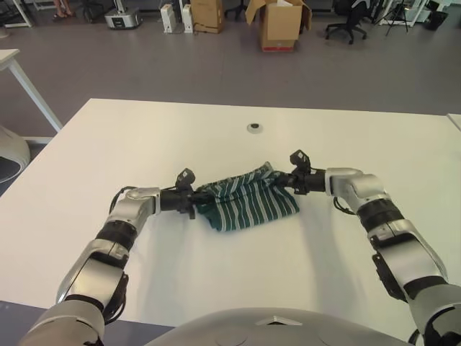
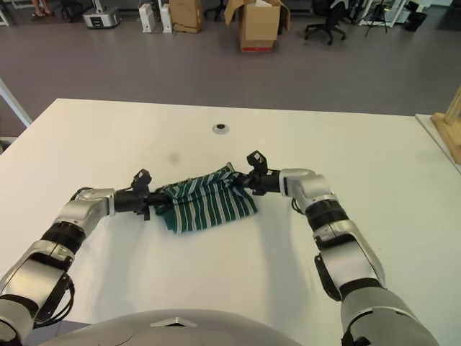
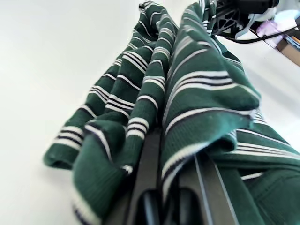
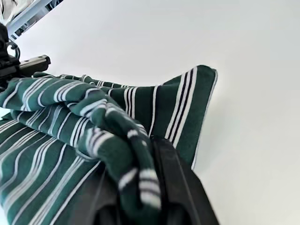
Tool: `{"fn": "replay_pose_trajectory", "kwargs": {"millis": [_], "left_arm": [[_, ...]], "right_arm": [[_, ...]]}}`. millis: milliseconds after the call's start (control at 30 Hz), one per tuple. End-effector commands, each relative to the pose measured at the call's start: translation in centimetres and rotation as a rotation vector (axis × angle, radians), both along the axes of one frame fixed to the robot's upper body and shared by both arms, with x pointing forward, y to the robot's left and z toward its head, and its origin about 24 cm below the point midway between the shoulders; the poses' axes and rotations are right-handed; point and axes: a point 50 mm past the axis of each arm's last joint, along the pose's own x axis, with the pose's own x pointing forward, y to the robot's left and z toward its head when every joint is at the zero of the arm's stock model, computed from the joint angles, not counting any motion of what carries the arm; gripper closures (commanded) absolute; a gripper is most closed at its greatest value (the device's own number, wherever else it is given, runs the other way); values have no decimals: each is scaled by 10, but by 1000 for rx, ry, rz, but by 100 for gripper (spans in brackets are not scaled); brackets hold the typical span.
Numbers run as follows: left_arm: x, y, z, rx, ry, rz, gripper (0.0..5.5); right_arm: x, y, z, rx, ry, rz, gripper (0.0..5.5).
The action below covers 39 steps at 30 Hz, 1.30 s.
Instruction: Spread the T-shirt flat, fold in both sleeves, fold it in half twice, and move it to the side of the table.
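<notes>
White table (image 1: 144,144), with the green striped T-shirt (image 1: 245,200) bunched up near the middle of it, strung between the two arms. Left gripper (image 1: 193,200) is clamped on its left edge, right gripper (image 1: 287,180) is pinching the right end - cloth wadded between the fingers on both.

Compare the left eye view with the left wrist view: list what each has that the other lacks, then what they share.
Left eye view's extras: the small round disc on the table, a cardboard box and office chair behind. Left wrist view's extra: a striped fold clamped between the jaws of the left gripper. Shared: the green striped T-shirt, bunched, and the right gripper at its other end.
</notes>
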Motion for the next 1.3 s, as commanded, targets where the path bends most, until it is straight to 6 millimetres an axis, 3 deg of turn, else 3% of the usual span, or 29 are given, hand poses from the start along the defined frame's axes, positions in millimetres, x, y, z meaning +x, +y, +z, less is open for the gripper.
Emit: {"fn": "replay_pose_trajectory", "kwargs": {"millis": [33, 67, 167, 267, 433, 500, 567, 700, 800, 900, 967, 1033, 1100, 1167, 1300], "left_arm": [[-5, 2, -5, -52, 127, 56, 474], [-5, 2, -5, -54, 135, 58, 456], [-9, 14, -17, -108, 307, 294, 408], [2, 19, 3, -225, 293, 473, 398], [7, 5, 70, -247, -66, 342, 398], [18, 3, 92, -122, -294, 329, 398], [26, -6, 99, 32, -480, 246, 398], [35, -39, 71, 344, -727, -50, 398], [24, -59, 39, 363, -711, -324, 398], [31, -60, 11, 488, -648, -368, 398], [40, -45, -2, 603, -555, -231, 398], [42, 0, -13, 708, -404, 40, 398], [30, 51, -21, 785, -281, 250, 398], [15, 90, -25, 865, -224, 368, 398], [-5, 134, -25, 949, -177, 556, 398]], "right_arm": [[13, 0, 10, 81, 30, -88, 427], [13, 0, 10, 86, 35, -92, 408], [25, -13, 21, 188, 106, -287, 366], [26, -18, 28, 140, 1, -317, 366], [18, -26, 36, 192, -77, -377, 366], [16, -29, 37, 215, -86, -405, 366], [16, -30, 38, 234, -90, -422, 366], [15, -28, 38, 248, -92, -424, 366], [14, -29, 36, 245, -86, -422, 366], [12, -32, 34, 248, -82, -435, 366], [12, -31, 33, 249, -82, -435, 366], [10, -32, 34, 256, -84, -440, 366], [6, -37, 30, 259, -78, -463, 366], [1, -43, 26, 262, -76, -496, 366], [-4, -55, 25, 303, -94, -588, 366]]}}
